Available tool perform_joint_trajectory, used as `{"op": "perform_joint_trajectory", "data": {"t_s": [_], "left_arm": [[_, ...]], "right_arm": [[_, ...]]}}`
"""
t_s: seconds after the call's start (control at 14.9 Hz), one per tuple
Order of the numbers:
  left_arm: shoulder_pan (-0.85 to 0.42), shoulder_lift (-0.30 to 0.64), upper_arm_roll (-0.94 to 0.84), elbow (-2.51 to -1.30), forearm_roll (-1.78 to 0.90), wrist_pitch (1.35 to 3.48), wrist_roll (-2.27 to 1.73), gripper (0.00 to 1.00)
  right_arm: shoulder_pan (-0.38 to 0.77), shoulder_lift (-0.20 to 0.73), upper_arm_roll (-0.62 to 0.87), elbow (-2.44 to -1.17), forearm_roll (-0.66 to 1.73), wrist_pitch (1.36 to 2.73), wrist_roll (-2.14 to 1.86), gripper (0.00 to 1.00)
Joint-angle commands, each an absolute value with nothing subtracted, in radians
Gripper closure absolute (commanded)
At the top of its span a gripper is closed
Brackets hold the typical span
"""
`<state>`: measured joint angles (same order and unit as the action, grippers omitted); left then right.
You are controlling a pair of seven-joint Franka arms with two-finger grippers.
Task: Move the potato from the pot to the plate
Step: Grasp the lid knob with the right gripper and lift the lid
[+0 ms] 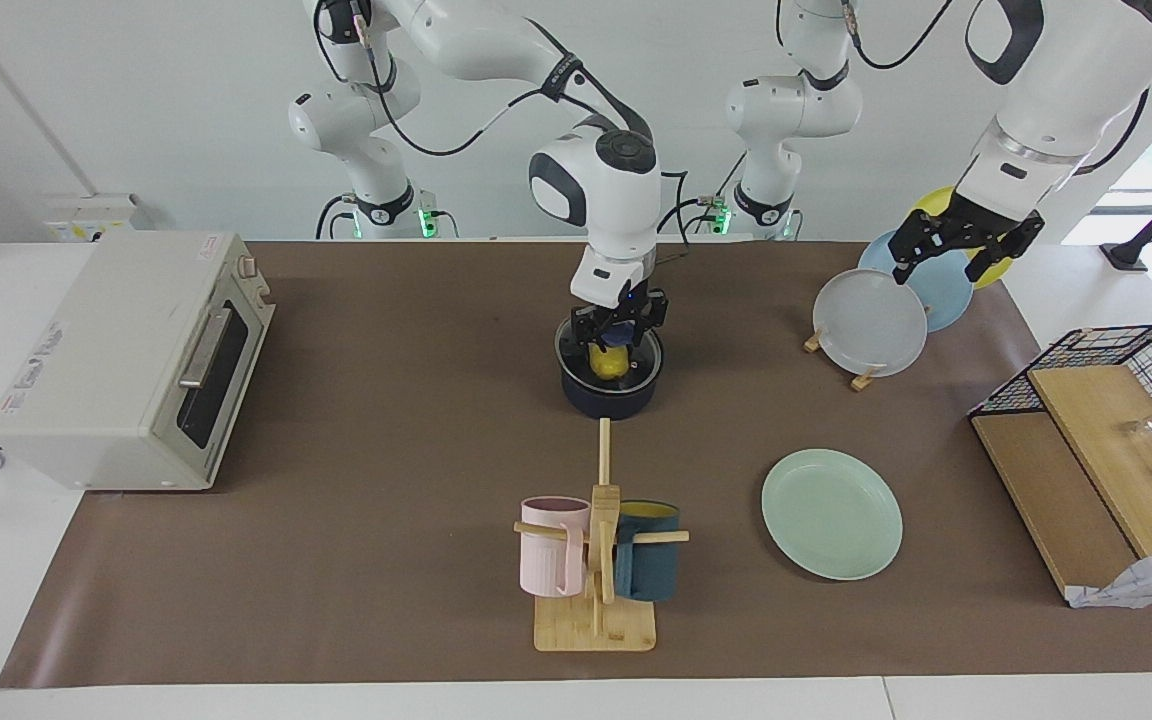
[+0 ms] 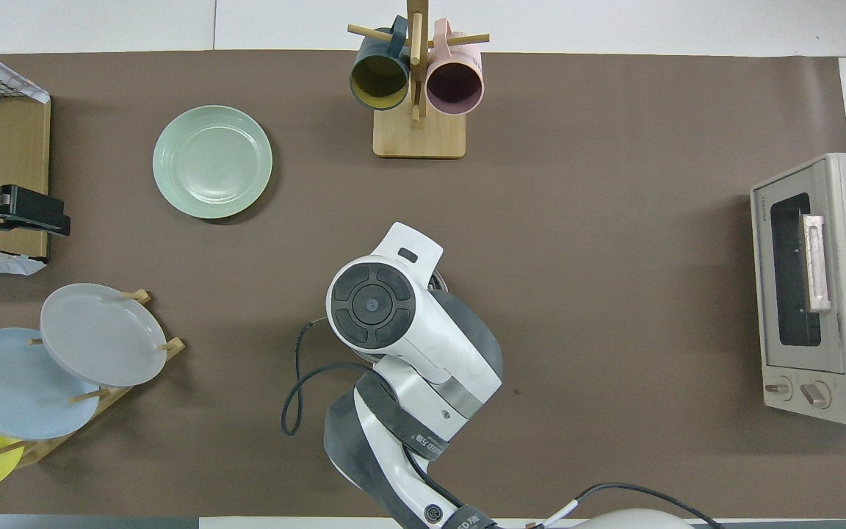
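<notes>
From the facing view, the right gripper (image 1: 615,352) is just above the pot (image 1: 612,390), a squat round navy saucepan with a dark interior sitting mid-counter, and its black fingers are closing on the blue knob of the lid over the potato (image 1: 609,364), a small, lumpy, bright-yellow oval that shows below them inside the pot's rim. The pot's long handle cannot be made out here. The plate (image 1: 832,513), pale mint green, round and flat with a shallow rim, lies bare on the brown matte counter (image 1: 386,450), farther from the robots than the pot and toward the left arm's end. The left gripper (image 1: 966,248) waits up in the air beside a wooden rack of tilted plates (image 1: 871,322), its black fingers spread wide and holding nothing. A boxy cream toaster oven (image 1: 126,360) with a metal door handle sits at the right arm's end, and a wooden mug tree (image 1: 596,560) carries a ribbed pink mug and a dark teal one. Switching to the overhead view, the right arm's white, glossy wrist housing covers the pot almost completely, so the potato and the right gripper are hidden here. The plate (image 2: 212,162) shows faint concentric rings and a smooth sheen. The left gripper (image 2: 12,217) pokes in at the edge over a wire basket's wooden board (image 2: 8,147).
</notes>
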<state>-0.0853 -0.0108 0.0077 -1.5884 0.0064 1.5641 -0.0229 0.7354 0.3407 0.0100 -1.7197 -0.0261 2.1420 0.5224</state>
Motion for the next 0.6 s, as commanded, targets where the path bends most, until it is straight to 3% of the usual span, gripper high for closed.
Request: {"op": "perform_joint_trajectory", "data": {"t_s": [0.0,0.54], "left_arm": [[-0.077,-0.021,0.002,-1.589,0.025,1.549,-0.02,0.0],[-0.077,-0.021,0.002,-1.589,0.025,1.548,-0.023,0.0]], "right_arm": [[0.729,0.319,0.015,-1.718,-0.023,2.146,0.508,0.66],[0.641,0.313,0.015,-1.658,-0.008,2.062,0.412,0.65]]}}
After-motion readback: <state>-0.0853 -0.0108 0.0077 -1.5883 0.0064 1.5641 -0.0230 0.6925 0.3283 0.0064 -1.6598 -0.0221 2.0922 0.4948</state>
